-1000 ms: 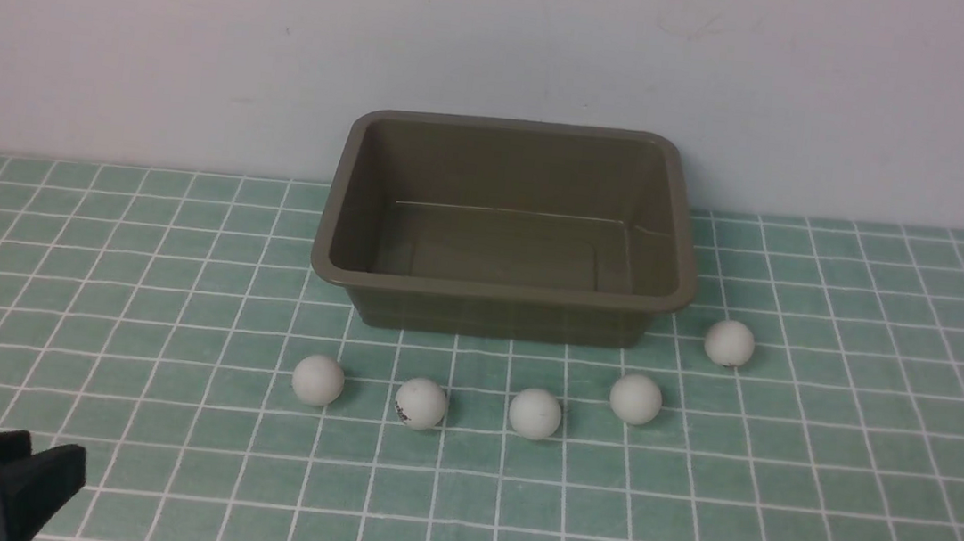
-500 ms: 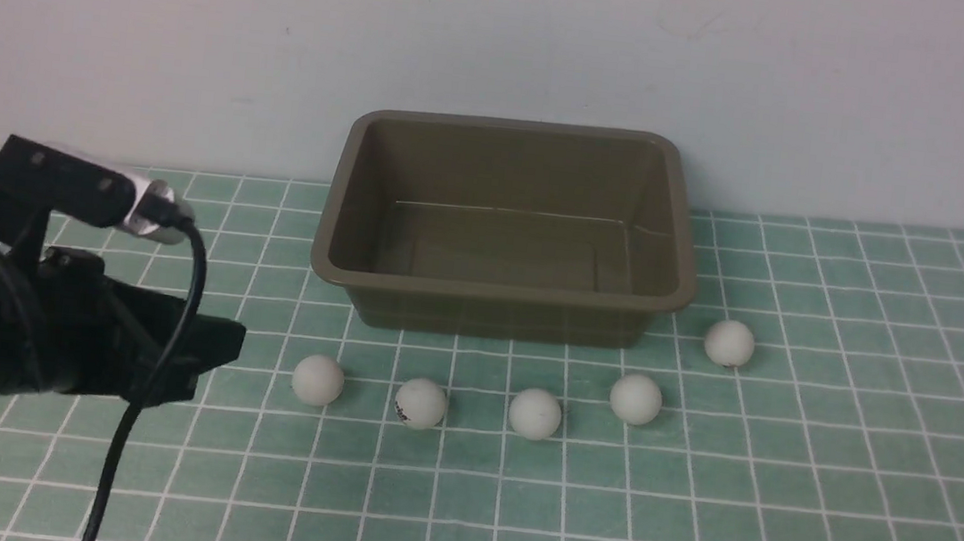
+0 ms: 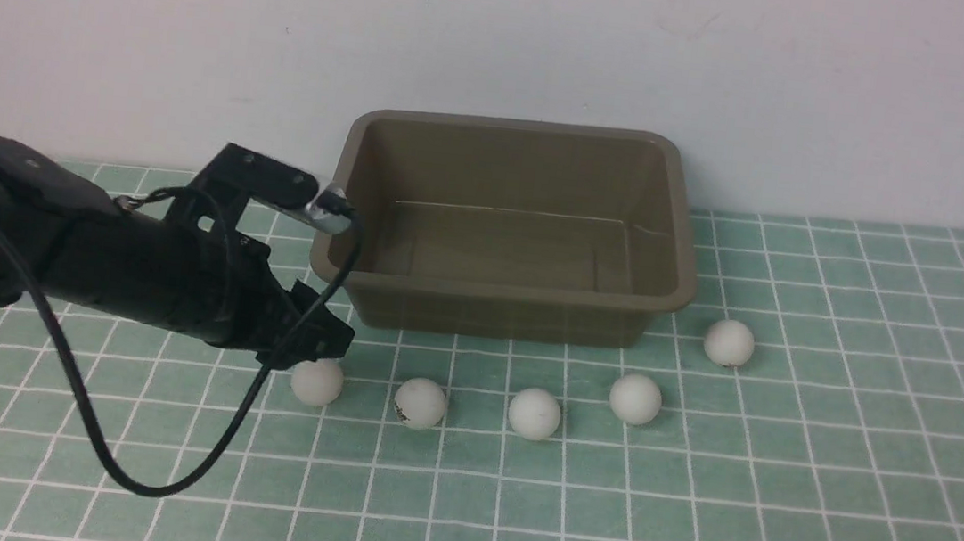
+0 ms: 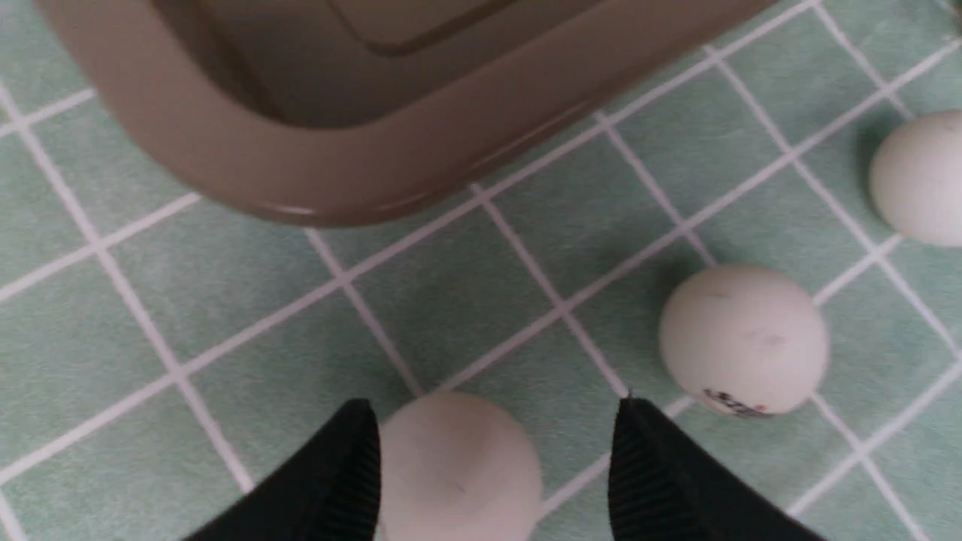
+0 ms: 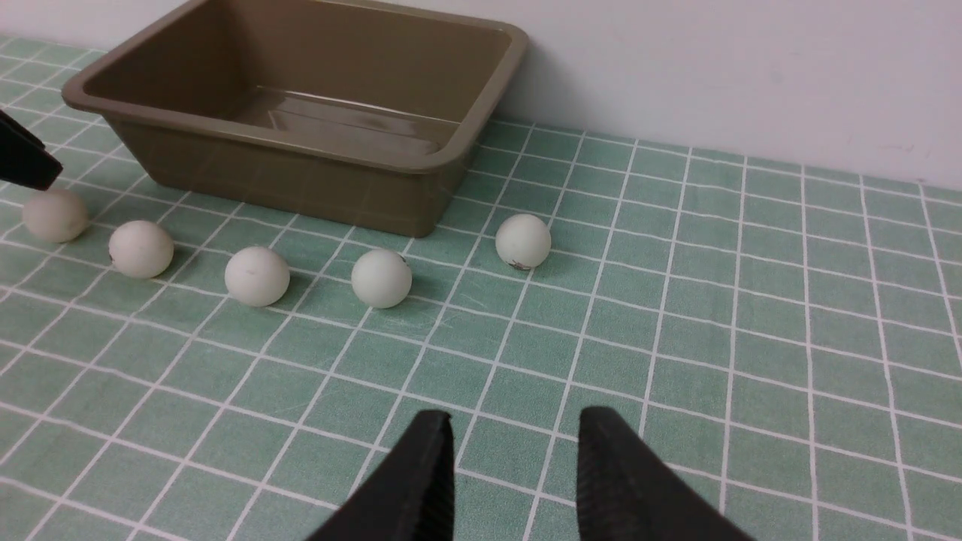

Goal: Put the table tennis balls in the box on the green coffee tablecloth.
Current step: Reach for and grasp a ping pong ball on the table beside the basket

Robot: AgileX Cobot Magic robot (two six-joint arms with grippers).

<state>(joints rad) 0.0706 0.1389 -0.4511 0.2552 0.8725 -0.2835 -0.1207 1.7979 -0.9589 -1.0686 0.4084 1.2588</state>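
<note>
Brown box (image 3: 499, 317) at the back of the green coffee tablecloth (image 3: 690, 507), close to the wall (image 3: 203, 26). Five white table tennis balls (image 3: 535, 413) on the cloth in front of the box, none inside yet. Four in a row, and the fifth ball (image 3: 729, 343) off by the box's right corner.

Low over the end ball (image 3: 317, 381) at the left of the row, the left pincer (image 4: 496, 406), part open. One of its black fingers (image 4: 338, 481) on each side of that ball, with a clear gap at one side. Not squeezing it.

Just beside, the marked ball (image 3: 421, 403) with a small dark print.

Well apart from the balls, above bare cloth, the right pincer (image 5: 518, 417), open only a little, with nothing in it.
</note>
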